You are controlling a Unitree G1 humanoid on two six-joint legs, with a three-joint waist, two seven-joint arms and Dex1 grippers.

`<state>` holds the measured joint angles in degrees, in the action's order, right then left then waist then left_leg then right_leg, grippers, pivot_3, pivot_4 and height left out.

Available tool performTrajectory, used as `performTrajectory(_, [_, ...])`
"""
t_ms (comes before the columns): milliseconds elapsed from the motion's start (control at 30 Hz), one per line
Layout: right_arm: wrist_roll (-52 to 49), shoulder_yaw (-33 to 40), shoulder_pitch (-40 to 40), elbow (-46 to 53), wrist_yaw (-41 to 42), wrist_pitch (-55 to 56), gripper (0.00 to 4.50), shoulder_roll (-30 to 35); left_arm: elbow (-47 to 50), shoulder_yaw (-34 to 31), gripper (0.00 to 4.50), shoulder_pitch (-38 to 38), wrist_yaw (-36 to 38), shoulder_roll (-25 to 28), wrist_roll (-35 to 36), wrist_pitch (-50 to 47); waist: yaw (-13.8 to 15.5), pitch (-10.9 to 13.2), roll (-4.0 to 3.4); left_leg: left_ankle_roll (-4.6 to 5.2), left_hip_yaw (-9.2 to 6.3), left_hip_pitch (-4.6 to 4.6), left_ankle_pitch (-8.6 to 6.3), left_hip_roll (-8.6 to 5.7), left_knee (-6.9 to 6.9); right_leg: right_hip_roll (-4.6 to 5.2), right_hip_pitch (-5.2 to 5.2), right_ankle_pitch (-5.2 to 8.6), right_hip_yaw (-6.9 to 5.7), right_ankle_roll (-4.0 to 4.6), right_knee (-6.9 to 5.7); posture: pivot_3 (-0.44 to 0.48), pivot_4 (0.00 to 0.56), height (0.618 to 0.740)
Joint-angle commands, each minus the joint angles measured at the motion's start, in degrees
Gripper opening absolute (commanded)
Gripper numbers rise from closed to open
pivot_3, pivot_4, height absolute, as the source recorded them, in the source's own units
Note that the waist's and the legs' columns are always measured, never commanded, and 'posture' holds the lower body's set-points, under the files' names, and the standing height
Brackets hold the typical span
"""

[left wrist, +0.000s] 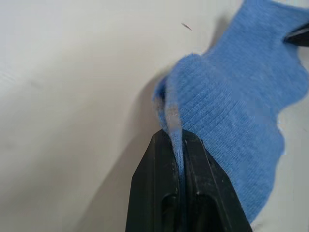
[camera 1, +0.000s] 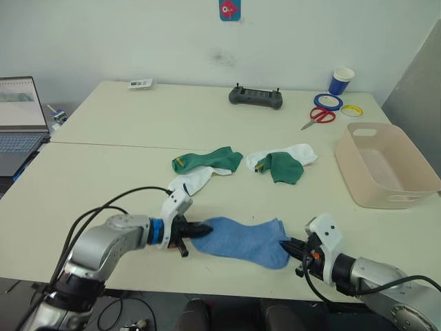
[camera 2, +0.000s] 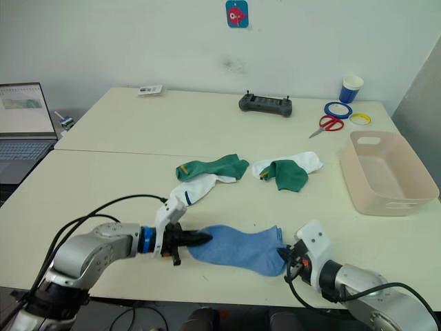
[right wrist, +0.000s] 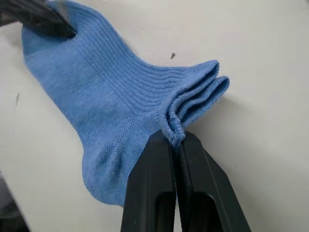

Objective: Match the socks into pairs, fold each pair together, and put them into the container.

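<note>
socks (camera 1: 238,169) on table (camera 1: 103,172), container (camera 1: 383,165) right

The laptop (camera 1: 19,124) was cut off by the picture's left edge; the white sock (camera 1: 293,153) lay partly hidden under a green sock (camera 1: 284,167), and another white sock (camera 1: 189,183) was partly covered by the second green sock (camera 1: 208,160). Whether the blue sock (camera 1: 244,241) was one or two stacked could not be told for sure; the label (camera 1: 140,83) on the counter (camera 1: 103,179) was too small to read.
</note>
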<state>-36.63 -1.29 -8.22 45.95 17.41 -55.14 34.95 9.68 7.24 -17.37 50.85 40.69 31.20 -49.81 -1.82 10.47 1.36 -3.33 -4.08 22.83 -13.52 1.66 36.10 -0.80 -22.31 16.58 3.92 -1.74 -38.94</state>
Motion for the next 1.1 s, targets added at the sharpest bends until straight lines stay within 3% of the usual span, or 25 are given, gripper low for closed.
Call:
performTrajectory(33, [0.30, 1.20, 1.67, -0.47, -0.35, -0.97, 0.00, -0.01, -2.45, 1.20, 0.04, -2.64, 1.31, -0.40, -2.20, 2.40, 0.01, 0.00, 0.00, 0.00, 0.00, 0.01, 0.00, 0.00, -0.01, 0.00, -0.01, 0.02, 0.00, 0.01, 0.00, 0.000, 0.150, 0.740])
performTrajectory(167, [0.22, 1.46, 3.11, -1.48, -1.58, -1.91, 0.00, -1.39, -2.58, 3.83, 0.04, -2.88, 5.51, 1.39, -2.92, 2.02, -0.04, 0.00, 0.00, 0.01, -0.04, 0.04, -0.01, 0.02, -0.05, -0.03, -0.03, 0.08, -0.03, 0.04, 0.00, 0.000, 0.150, 0.740])
performTrajectory(233, [1.97, 0.84, 3.54, -1.80, -2.61, -1.34, 0.56, -1.64, -3.50, 3.35, 0.00, -3.04, 4.31, 0.85, -2.93, -0.06, -0.05, 0.00, -0.01, 0.01, -0.05, 0.03, -0.01, 0.04, -0.06, -0.04, -0.03, 0.09, -0.04, 0.05, 0.00, 0.000, 0.150, 0.740])
performTrajectory(500, [3.69, 3.27, 0.94, 0.78, -0.26, 1.81, 3.26, 0.50, -4.72, -0.43, 2.19, -4.57, 4.19, -0.60, -3.23, 4.84, 0.00, 0.01, -0.02, 0.01, -0.06, -0.02, 0.00, 0.02, -0.02, -0.02, 0.02, 0.05, -0.05, 0.00, -0.05, 0.000, 0.150, 0.740])
performTrajectory(567, [2.43, 6.16, 0.13, 2.26, 3.44, 4.94, 3.94, 1.88, -3.88, -2.84, 2.24, -4.91, 6.06, 0.80, -1.30, 4.91, -0.02, 0.02, 0.01, 0.01, -0.05, -0.01, 0.00, 0.01, -0.01, -0.02, 0.01, 0.04, -0.03, -0.01, -0.06, 0.000, 0.150, 0.740])
performTrajectory(667, [0.83, 9.09, 0.91, 3.77, 7.04, 8.44, 3.94, 2.50, -3.84, -4.18, 2.24, -5.29, 8.81, 3.45, -1.58, 6.66, -0.18, 0.03, 0.02, 0.01, -0.04, -0.01, 0.00, 0.02, -0.01, -0.02, 0.00, 0.04, -0.04, -0.01, -0.04, 0.000, 0.150, 0.740])
performTrajectory(767, [1.38, 7.38, 5.27, 3.87, 7.38, 9.59, 3.94, 2.31, -5.11, -6.16, 2.24, -7.14, 11.33, 4.30, -0.70, 8.69, -0.36, 0.04, 0.01, 0.01, -0.05, -0.02, 0.00, 0.06, -0.04, -0.06, 0.00, 0.04, -0.06, 0.00, -0.04, 0.000, 0.150, 0.740])
performTrajectory(800, [1.75, 5.98, 7.00, 3.20, 6.97, 9.61, 3.97, 1.60, -5.62, -6.61, 2.05, -8.15, 11.86, 3.76, -0.43, 9.66, -0.29, 0.04, 0.01, 0.01, -0.06, -0.01, 0.00, 0.06, -0.04, -0.05, -0.01, 0.04, -0.07, 0.00, -0.05, 0.000, 0.150, 0.740])
performTrajectory(900, [4.11, -0.10, 12.20, -0.28, 4.54, 8.41, 3.34, -1.44, -4.33, -4.96, 1.34, -10.62, 12.29, 1.88, -0.53, 9.44, -0.17, 0.04, 0.02, 0.01, -0.07, 0.00, 0.00, 0.05, -0.02, -0.05, 0.00, 0.04, -0.10, 0.00, -0.04, 0.000, 0.150, 0.740])
performTrajectory(1033, [9.20, -9.31, 18.38, -5.75, 2.85, 6.88, 1.92, -4.54, -2.56, 0.44, 0.08, -10.34, 13.43, -0.13, -3.68, 11.44, -0.14, 0.04, 0.02, 0.01, -0.04, 0.04, 0.00, 0.01, -0.03, -0.03, -0.01, 0.05, -0.02, -0.01, -0.01, 0.000, 0.150, 0.740])
performTrajectory(1100, [12.31, -14.03, 21.03, -8.90, 2.45, 6.55, 1.23, -5.73, -3.52, 3.23, 0.00, -10.15, 12.94, -1.51, -6.33, 13.89, -0.09, 0.04, 0.02, 0.01, -0.03, 0.03, 0.00, 0.01, -0.02, -0.03, -0.01, 0.05, -0.02, 0.00, -0.01, 0.000, 0.150, 0.740])
